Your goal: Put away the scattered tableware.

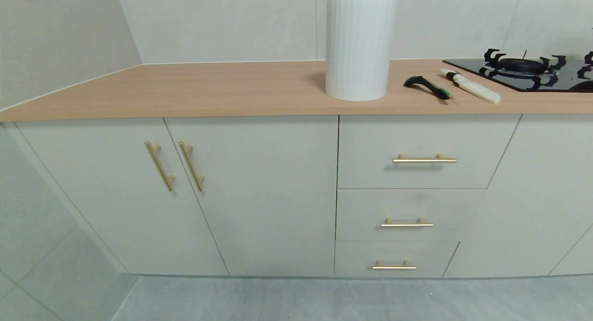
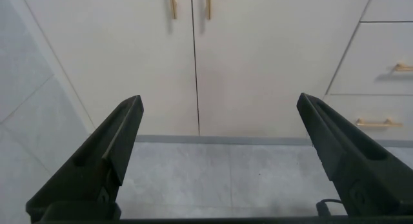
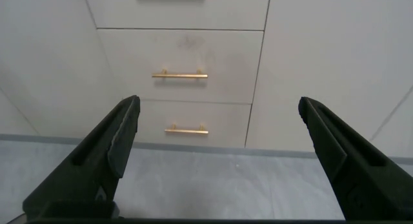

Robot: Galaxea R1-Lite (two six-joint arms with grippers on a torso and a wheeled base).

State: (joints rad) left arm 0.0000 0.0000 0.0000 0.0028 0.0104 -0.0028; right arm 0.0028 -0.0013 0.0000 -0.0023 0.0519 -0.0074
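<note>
both grippers hang low in front of the kitchen cabinets, each spread wide with nothing between its fingers. our left gripper (image 2: pixel 218 102) faces the seam of a pair of pale cabinet doors (image 2: pixel 258 62), and our right gripper (image 3: pixel 218 102) faces the lower drawers (image 3: pixel 181 66). beneath them we see grey floor tiles (image 2: pixel 213 172) running up to the cabinet base. the doors on our left and the stack of three drawers on our right all carry slim gold bar handles (image 1: pixel 160 166).

above the cabinets lies a wooden countertop (image 1: pixel 208 89). a tall white ribbed container (image 1: pixel 359 47) stands upright near its front edge, about over the line where doors meet drawers. the scattered tableware lies flat on the wood to the container's right. first comes a black-handled tool (image 1: pixel 426 85) with a green tip. just beside it is a white knife-like utensil (image 1: pixel 470 84) with a black band. farther right, a black glass hob (image 1: pixel 519 73) with dark burner grates sits in the counter. pale wall tiles (image 1: pixel 231 24) close the scene behind.
</note>
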